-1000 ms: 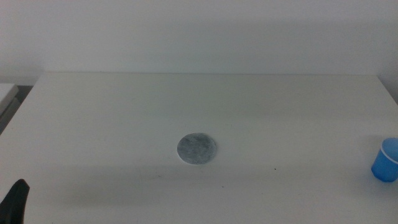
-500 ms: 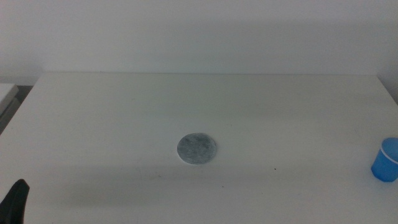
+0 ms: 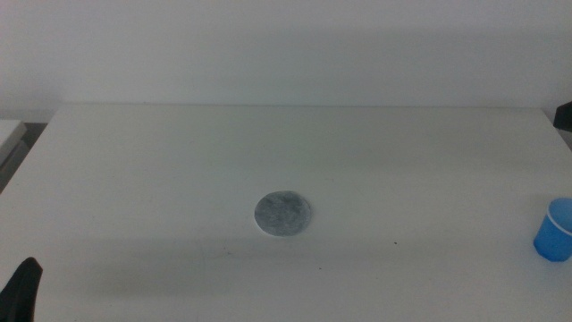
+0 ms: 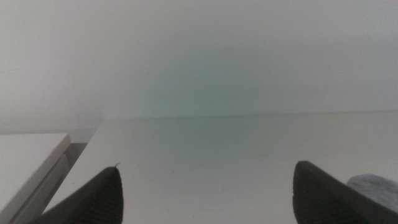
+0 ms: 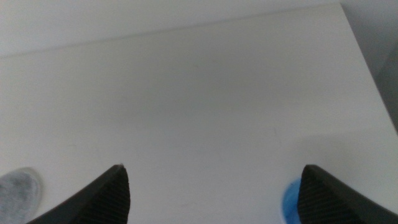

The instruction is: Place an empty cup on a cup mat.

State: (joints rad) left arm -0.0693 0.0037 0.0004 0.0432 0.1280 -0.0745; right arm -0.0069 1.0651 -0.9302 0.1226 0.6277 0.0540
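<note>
The blue cup (image 3: pixel 554 230) stands upright near the table's right edge; the right wrist view shows only part of it (image 5: pixel 291 200). The grey cup mat (image 3: pixel 283 214) lies flat at the table's middle, bare, and shows at the edge of both wrist views (image 5: pixel 18 190) (image 4: pixel 374 185). My right gripper (image 5: pixel 214 199) is open and empty, above the table short of the cup. A dark part of the right arm (image 3: pixel 564 114) shows at the right edge. My left gripper (image 4: pixel 208 205) is open and empty, waiting at the front left corner (image 3: pixel 22 291).
The white table (image 3: pixel 179 161) carries only the cup and the mat. A pale wall stands behind the far edge. A lower white surface (image 4: pixel 25 155) lies beyond the table's left side.
A dark part of the right arm has come into the middle view at the right edge. The cup, the mat and the left gripper have not moved.
</note>
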